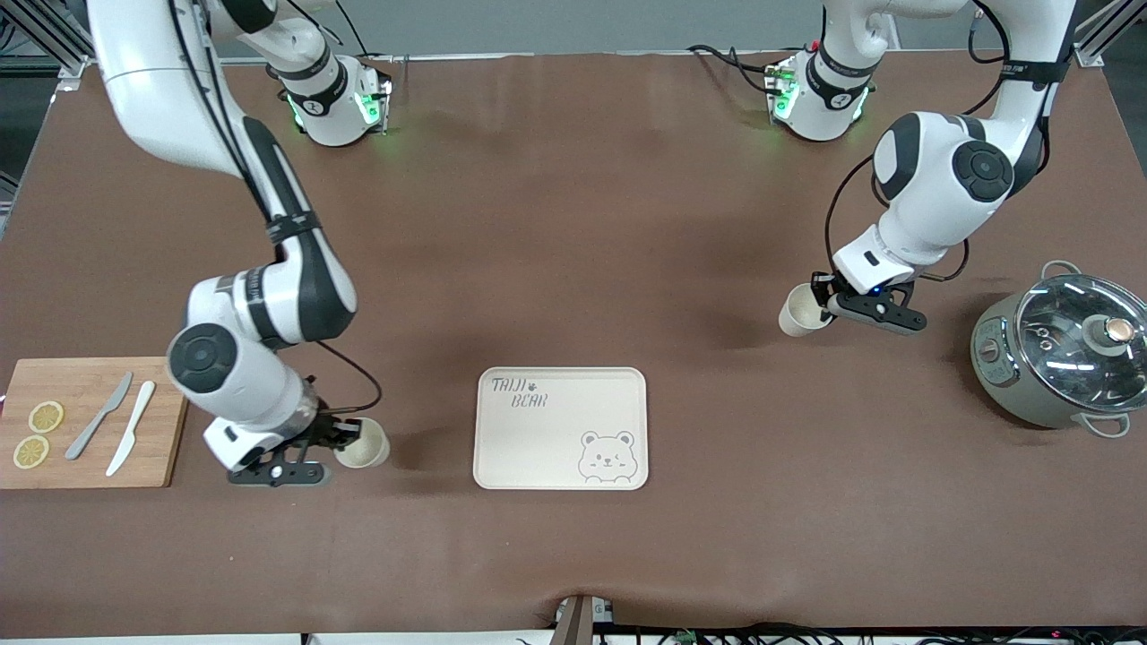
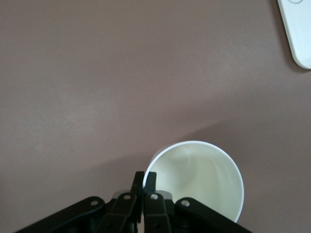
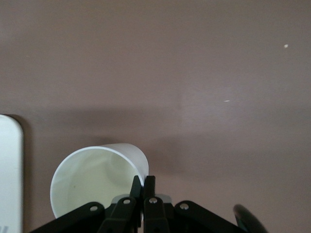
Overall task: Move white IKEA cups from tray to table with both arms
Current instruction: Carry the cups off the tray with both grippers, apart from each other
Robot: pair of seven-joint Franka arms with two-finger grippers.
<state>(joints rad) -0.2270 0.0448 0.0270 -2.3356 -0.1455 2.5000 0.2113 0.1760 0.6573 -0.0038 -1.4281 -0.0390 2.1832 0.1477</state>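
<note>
My left gripper (image 1: 823,300) is shut on the rim of one white IKEA cup (image 1: 800,313) and holds it tilted above the brown table, toward the left arm's end from the bear tray (image 1: 556,448). In the left wrist view the fingers (image 2: 145,177) pinch the cup's (image 2: 204,179) wall, and a tray corner (image 2: 297,34) shows. My right gripper (image 1: 345,436) is shut on the rim of the second white cup (image 1: 364,444), held tilted well above the table beside the tray. In the right wrist view the fingers (image 3: 144,180) pinch that cup (image 3: 95,182), with the tray edge (image 3: 9,170) close by.
A wooden cutting board (image 1: 90,381) with two lemon slices (image 1: 38,434) and two knives (image 1: 116,425) lies at the right arm's end. A grey pot with a glass lid (image 1: 1062,349) stands at the left arm's end.
</note>
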